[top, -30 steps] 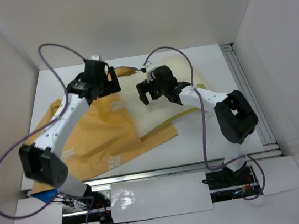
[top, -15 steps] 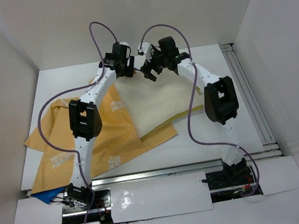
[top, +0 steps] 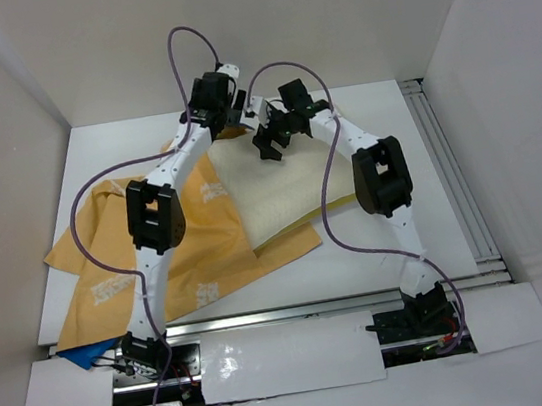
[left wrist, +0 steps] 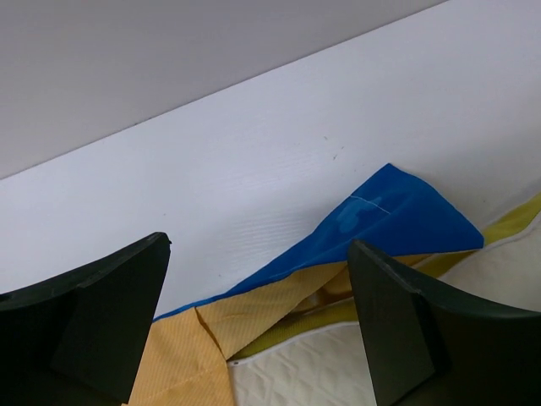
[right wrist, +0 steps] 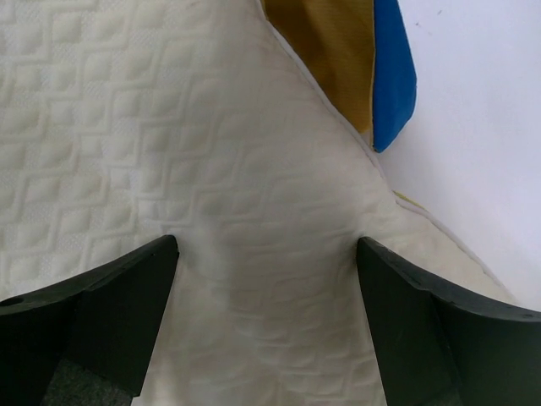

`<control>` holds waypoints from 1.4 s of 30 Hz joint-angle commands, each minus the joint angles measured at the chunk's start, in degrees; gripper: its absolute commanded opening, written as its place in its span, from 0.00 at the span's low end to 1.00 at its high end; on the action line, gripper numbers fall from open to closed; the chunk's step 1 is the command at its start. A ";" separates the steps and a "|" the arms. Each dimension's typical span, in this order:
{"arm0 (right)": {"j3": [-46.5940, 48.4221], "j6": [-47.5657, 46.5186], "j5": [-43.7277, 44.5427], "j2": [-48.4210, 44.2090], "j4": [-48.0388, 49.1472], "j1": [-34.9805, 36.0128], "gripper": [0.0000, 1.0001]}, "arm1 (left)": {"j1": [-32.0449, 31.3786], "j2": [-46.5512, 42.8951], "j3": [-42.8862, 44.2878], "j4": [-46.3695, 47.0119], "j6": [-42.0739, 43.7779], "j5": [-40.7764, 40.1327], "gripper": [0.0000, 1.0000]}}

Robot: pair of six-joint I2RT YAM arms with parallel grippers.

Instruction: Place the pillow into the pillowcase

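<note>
both arms have stretched out to the far side of the table since a second ago, the left one swinging over from the cloth. left gripper [left wrist: 258, 245] jaws wide apart, nothing between them, over the far corner where the thin mustard-orange fabric pillowcase [left wrist: 397, 220] flips up its blue face on the white table [left wrist: 254, 152]. right gripper [right wrist: 266, 245] jaws apart too, gripping nothing, close above the cream quilted rectangular pillow [right wrist: 169, 127] near its far corner. pillow lies flat on top of the pillowcase's right part. the rest of the pillowcase spreads left and toward the arm bases, orange face with white print up.
</note>
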 commanded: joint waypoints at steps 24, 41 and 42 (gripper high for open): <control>-8.56 12.82 6.24 -1.39 9.75 0.43 0.00 | 13.30 -3.49 -6.77 3.04 -9.02 45.49 0.00; -41.16 13.35 -6.59 -34.35 37.36 5.96 0.00 | 9.00 -20.03 -15.38 9.55 -14.66 45.49 0.00; -41.87 13.35 -6.59 -35.40 38.24 6.75 0.00 | 8.30 -20.55 -14.86 9.55 -14.66 45.49 0.00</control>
